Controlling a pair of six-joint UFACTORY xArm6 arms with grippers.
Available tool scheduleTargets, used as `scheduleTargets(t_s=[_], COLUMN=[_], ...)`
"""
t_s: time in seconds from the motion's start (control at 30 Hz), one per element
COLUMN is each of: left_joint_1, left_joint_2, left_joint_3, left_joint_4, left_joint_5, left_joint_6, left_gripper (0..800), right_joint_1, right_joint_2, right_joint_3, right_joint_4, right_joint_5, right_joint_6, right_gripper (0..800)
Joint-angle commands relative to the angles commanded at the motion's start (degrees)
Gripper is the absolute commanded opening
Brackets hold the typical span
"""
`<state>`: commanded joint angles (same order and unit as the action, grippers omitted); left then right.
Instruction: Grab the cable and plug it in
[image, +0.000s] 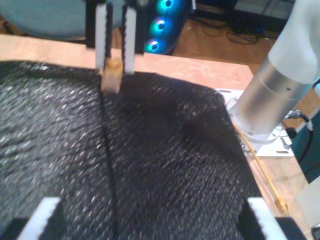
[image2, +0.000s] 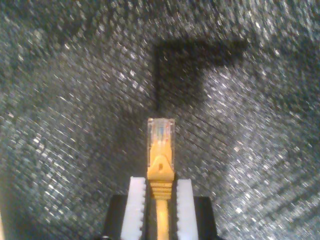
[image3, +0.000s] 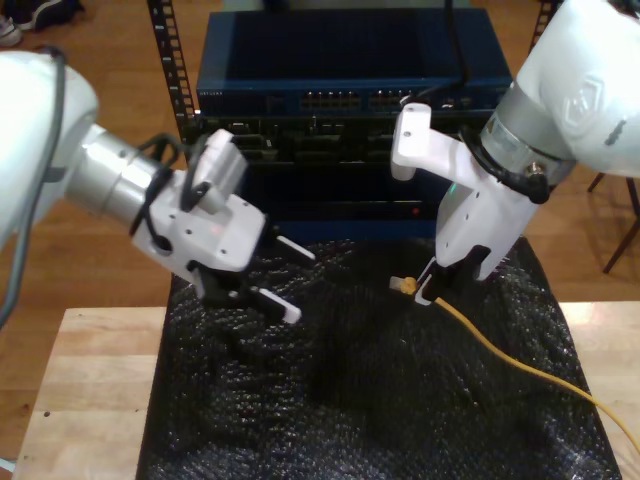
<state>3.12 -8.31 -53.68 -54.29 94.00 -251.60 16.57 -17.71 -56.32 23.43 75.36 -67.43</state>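
The yellow-orange cable (image3: 505, 358) runs across the black mat from the exterior view's right. Its clear plug (image2: 160, 134) sticks out past the toothed fingers (image2: 137, 200) of my second gripper (image2: 160, 184), which is shut on the yellow boot just behind it. In the exterior view that gripper (image3: 428, 290) hangs above the mat with the plug (image3: 403, 286) pointing toward that view's left. My first gripper (image3: 297, 283) hovers open and empty over the mat on the exterior view's left. Across the mat, its camera sees the plug (image: 111, 77) held in the other gripper.
A black textured mat (image3: 330, 400) covers the wooden table (image3: 90, 380). Behind it a blue network switch (image3: 340, 60) with rows of ports (image3: 345, 100) sits in a rack. A silver arm segment (image: 272, 85) and a loose stretch of cable (image: 262, 170) lie beside the mat's edge.
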Motion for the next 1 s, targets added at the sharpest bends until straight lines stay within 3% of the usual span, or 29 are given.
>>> scheduleTargets(t_s=[0.6, 1.0], left_joint_1=[-1.8, -1.7], left_joint_2=[0.0, 0.0], left_joint_3=[-1.4, -1.3], left_joint_4=[-5.2, -6.8], left_joint_5=[-0.6, -0.6], left_joint_6=[0.4, 0.6], left_gripper=[770, 621], right_joint_1=[0.1, -0.6], right_joint_2=[-0.3, -0.3], right_joint_3=[-1.6, -2.2], right_joint_4=[4.2, 7.5], right_joint_5=[0.3, 0.6], right_joint_6=[0.0, -0.1], right_gripper=[4, 4])
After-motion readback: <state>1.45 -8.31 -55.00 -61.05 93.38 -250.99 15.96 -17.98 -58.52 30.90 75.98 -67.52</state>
